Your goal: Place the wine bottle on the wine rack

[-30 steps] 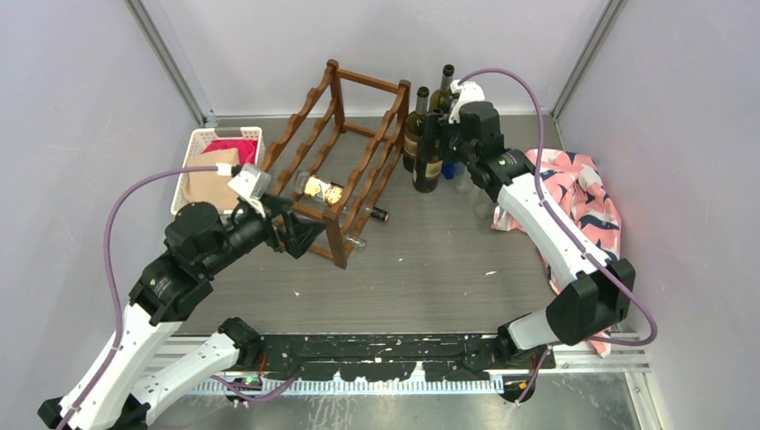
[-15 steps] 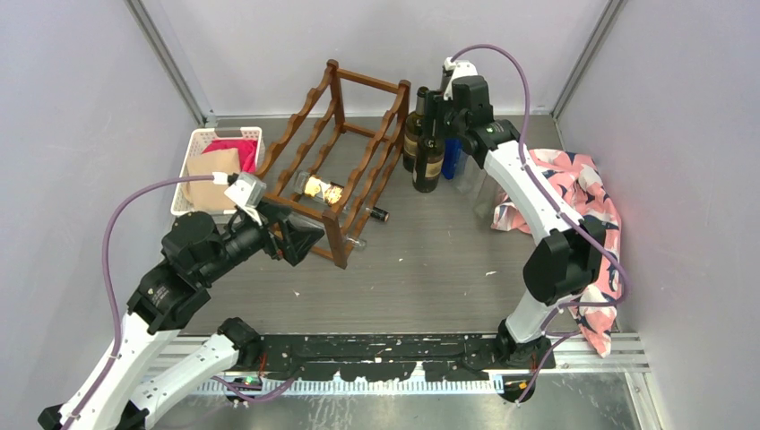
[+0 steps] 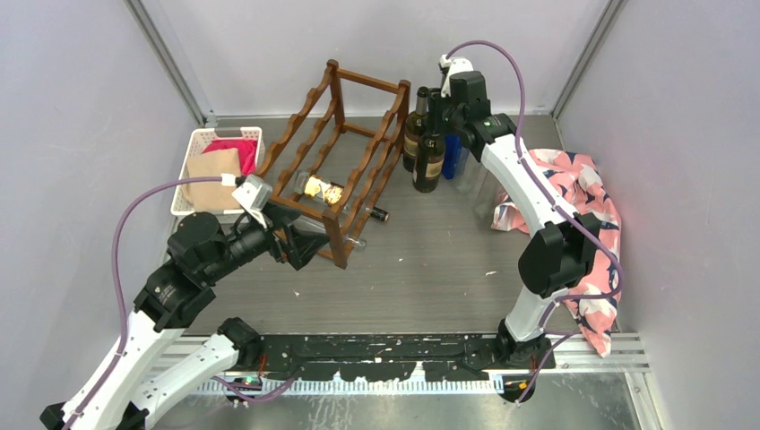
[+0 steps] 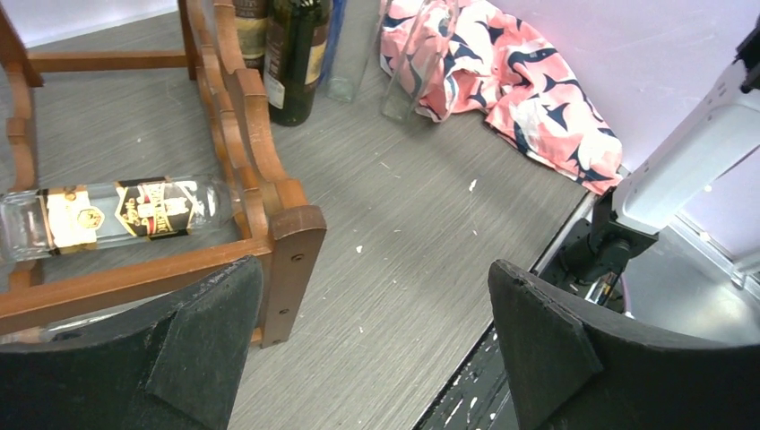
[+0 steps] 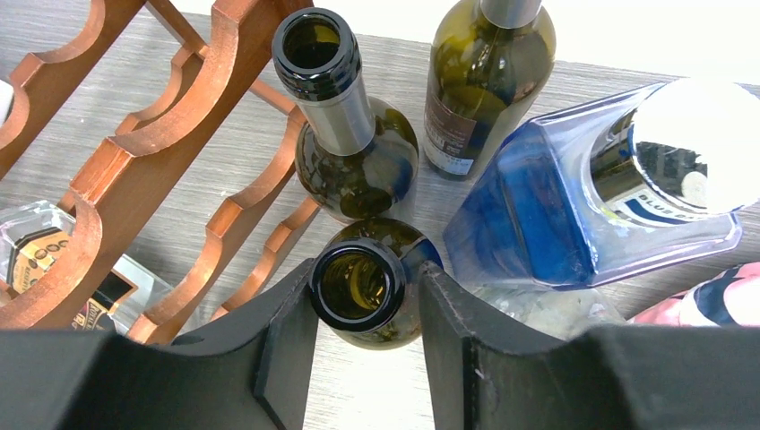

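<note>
Top external view against a second ago: the right arm has folded upright, its elbow lifted off the patterned cloth [image 3: 582, 193], and the right claw [image 5: 366, 300] has come over the bottle cluster and drawn its jaws in. The left arm has eased back slightly toward the near edge of the table [image 3: 430, 260].

The right claw now flanks the neck of the wine bottle [image 5: 358, 285] closely. One pad sits at the rim and the other a sliver off, so I cannot tell whether it already pinches. The left claw [image 4: 372, 305] is spread wide, holding nothing, just by the near post of the wine rack [image 3: 341, 240].

The wine bottle stands upright, long axis vertical, open mouth pointing straight up. It is near the table's far edge, just beside the rack's right side, the nearest of the cluster. A second dark bottle [image 5: 358, 161], an olive bottle [image 5: 488, 81] and a blue bottle [image 5: 538, 206] crowd behind it. A clear bottle [image 4: 116, 213] lies across the rack's lowest rails.

The table is grey wood-grain with white specks. A white basket [image 3: 193, 148] sits at its far left corner, and the cloth lies along the right edge. Pale lilac walls [image 3: 90, 90] close in three sides.
</note>
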Available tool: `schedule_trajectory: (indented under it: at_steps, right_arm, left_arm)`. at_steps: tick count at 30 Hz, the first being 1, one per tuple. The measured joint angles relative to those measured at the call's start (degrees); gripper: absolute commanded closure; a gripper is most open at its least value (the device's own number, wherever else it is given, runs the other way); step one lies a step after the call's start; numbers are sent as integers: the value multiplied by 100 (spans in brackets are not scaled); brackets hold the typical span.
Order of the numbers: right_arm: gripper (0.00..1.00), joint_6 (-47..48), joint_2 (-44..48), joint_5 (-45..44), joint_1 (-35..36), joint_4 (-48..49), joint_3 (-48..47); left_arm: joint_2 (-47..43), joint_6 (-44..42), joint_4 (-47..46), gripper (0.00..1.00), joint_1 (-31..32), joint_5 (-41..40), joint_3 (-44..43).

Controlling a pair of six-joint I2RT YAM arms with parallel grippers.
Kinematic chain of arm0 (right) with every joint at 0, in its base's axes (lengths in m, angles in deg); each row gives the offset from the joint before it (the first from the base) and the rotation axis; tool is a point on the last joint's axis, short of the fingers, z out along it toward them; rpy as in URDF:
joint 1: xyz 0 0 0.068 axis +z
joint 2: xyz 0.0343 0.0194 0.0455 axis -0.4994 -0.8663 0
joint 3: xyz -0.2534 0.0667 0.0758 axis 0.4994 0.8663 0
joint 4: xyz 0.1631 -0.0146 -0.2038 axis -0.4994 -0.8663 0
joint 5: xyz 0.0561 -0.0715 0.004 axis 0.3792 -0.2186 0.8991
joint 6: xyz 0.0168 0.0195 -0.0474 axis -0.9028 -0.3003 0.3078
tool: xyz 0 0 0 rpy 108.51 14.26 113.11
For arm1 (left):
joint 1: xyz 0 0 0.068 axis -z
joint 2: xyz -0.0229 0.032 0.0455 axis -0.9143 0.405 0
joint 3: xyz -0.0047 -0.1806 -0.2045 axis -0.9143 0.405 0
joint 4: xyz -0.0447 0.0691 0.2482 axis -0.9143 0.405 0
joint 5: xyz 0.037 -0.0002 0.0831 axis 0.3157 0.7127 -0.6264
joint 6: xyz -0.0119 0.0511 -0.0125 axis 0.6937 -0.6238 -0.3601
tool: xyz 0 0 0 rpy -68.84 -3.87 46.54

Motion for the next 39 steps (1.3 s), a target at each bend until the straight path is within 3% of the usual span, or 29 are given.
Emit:
schedule_trajectory:
  at_steps: [6, 10, 15, 19, 25, 28, 32, 39]
  right_arm:
    - [59, 35, -35, 35, 0, -9, -61]
    - [78, 142, -74, 26, -4, -24, -127]
    - [93, 155, -52, 81, -28, -61, -133]
    - [97, 125, 203, 133, -35, -127, 109]
    - [99, -81, 1290, 422, -39, -503, 960]
    - [99, -225, 2109, 693, -37, -632, 1475]
    - [99, -350, 3058, 1054, -37, -734, 1952]
    - [99, -457, 4155, 1777, -37, -1069, 2535]
  left_arm:
    - [0, 101, -420, 4, 0, 455, 278]
    - [39, 160, -627, 3, 0, 754, 382]
    - [63, 326, -990, 2, 0, 1040, 424]
    - [92, 546, -1471, 8, 0, 1403, 597]
    - [367, 872, -2396, 11, 111, 2118, 774]
    - [551, 813, -2704, 11, 588, 2120, 778]
    - [767, 415, -2800, 10, 1711, 1773, 767]
    - [1543, -1176, -2771, 9, 3853, -170, 758]
